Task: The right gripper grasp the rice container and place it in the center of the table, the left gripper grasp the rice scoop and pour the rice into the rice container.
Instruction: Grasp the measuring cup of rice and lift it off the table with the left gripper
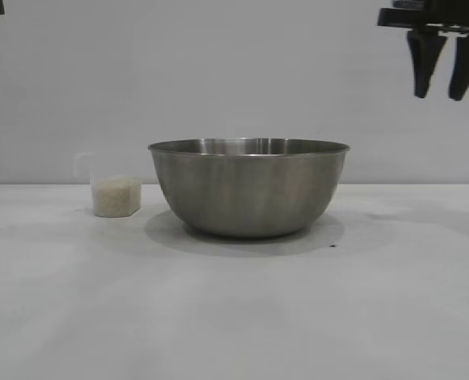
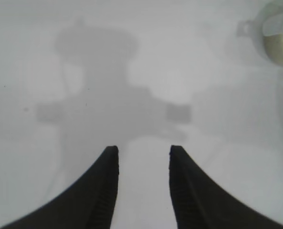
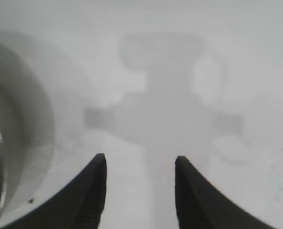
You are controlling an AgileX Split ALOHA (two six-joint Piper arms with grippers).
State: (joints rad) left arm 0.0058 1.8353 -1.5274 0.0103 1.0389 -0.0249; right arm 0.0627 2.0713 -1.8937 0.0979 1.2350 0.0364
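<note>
the exterior camera sits low and close, level with the table (image 1: 234,317), facing the rice container (image 1: 248,188) head-on. each wrist camera looks steeply down past its own fingertips at bare tabletop; the right wrist view shares the container's rim at nine o'clock.

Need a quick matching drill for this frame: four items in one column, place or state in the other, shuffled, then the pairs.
Items:
1. rice container
2. rice scoop
3. right pincer
4. left pincer

Places or states:
A. open over bare table, holding nothing
B. centre of the table, upright
C. raised high at the exterior view's upper right, open and empty
D. left of the bowl, holding rice

Pairs: 1-B, 2-D, 3-C, 4-A
</note>
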